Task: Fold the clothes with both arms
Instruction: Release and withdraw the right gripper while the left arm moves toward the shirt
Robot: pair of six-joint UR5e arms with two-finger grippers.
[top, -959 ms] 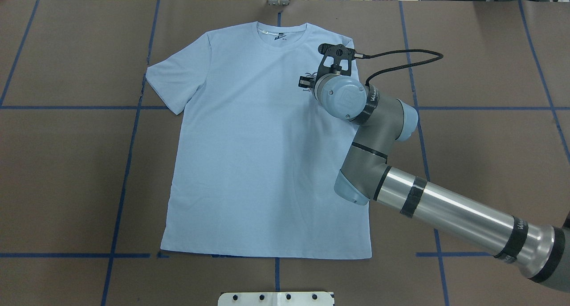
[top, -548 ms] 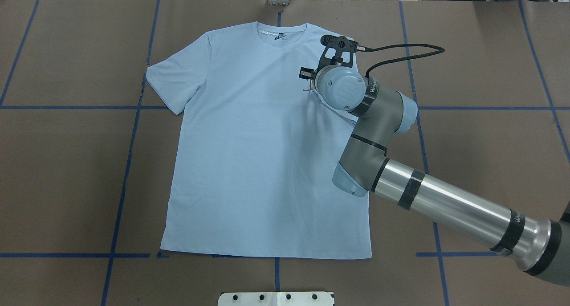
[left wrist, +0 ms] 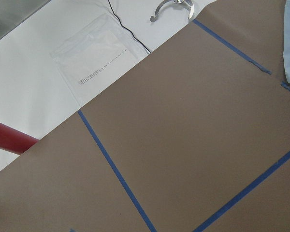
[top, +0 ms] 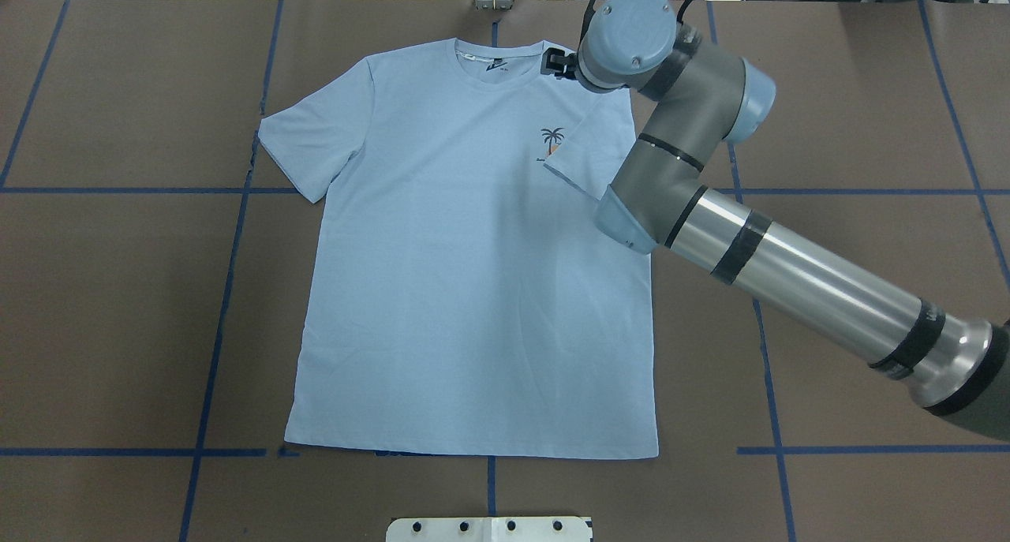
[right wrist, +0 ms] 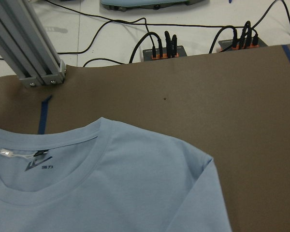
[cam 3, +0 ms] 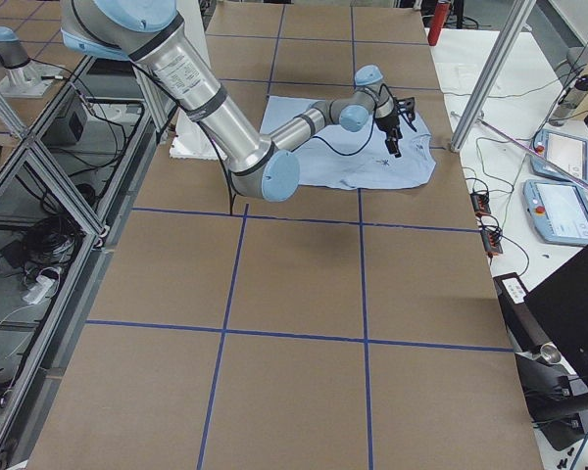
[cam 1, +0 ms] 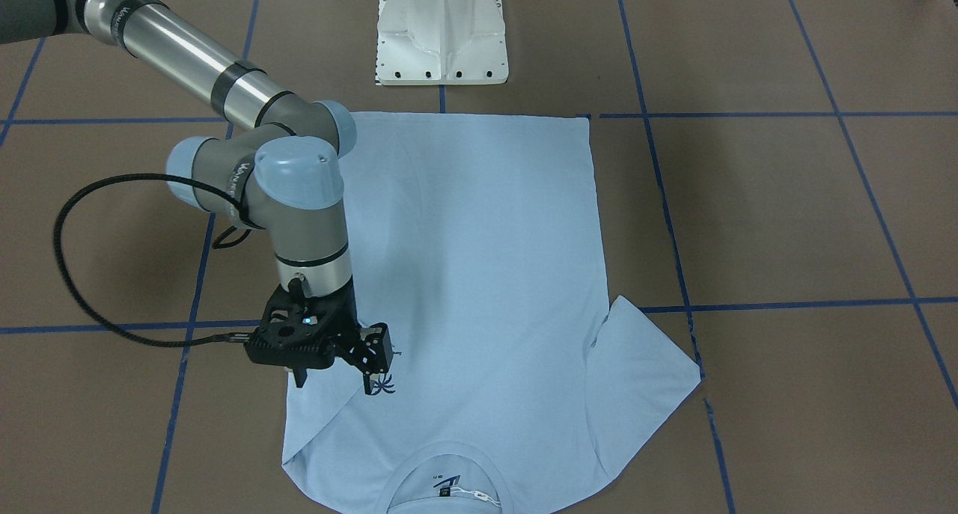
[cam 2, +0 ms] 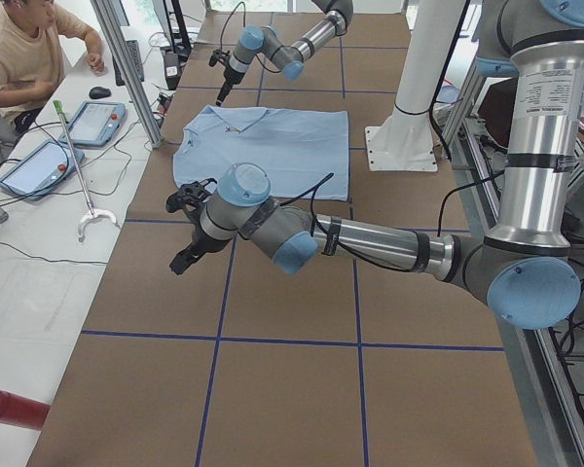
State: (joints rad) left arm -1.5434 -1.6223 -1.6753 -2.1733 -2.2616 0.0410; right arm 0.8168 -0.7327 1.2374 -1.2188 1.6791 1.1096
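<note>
Right gripper hung spread and empty over the T-shirt, clear from the front and right; overhead its wrist hid it. Overhead showed the shirt flat on the bench, one sleeve folded inward beside the palm print. Left gripper: empty, whether spread or shut impossible to tell

T-shirt was matt cloth, smooth w/ faint creases. Worktop was matt brown paper-like cover w/ blue tape lines. Right arm had polished metal tube, matt grey shells, smooth plastic caps.
</note>
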